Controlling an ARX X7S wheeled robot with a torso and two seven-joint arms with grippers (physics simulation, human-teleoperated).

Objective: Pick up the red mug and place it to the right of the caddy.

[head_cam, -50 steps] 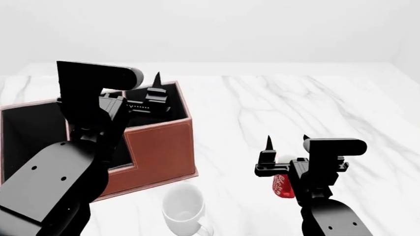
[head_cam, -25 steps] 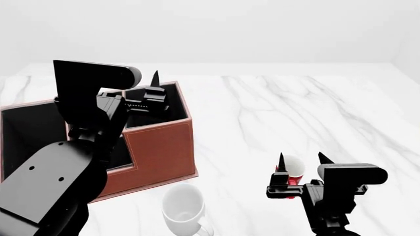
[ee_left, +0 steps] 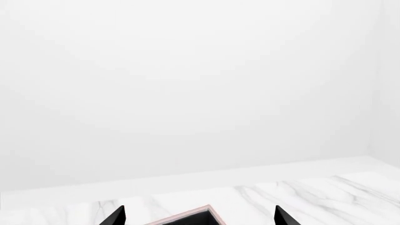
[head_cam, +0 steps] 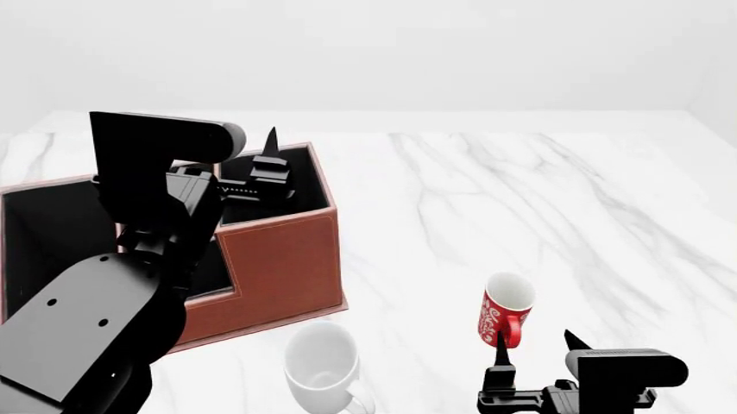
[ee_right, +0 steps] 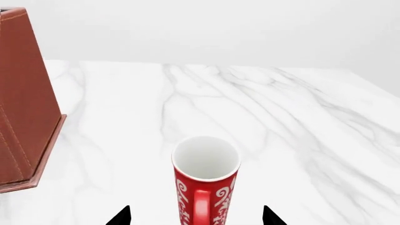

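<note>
A bare simulated studio is suggested: a white marble table [head_cam: 553, 198] is backed by blank pale walls. An office flavour is lent by the caddy [head_cam: 282, 259] at nine o'clock.

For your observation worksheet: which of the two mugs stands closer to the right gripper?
The red mug, patterned, just ahead of the right gripper; the plain white mug sits farther left.

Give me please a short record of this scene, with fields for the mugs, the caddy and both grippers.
red mug: upright on the table, handle toward the robot, free of the fingers
caddy: to the left of the red mug, apart from it
white mug: in front of the caddy
right gripper: open, just short of the red mug on the robot's side
left gripper: open, above the caddy, holding nothing
</note>
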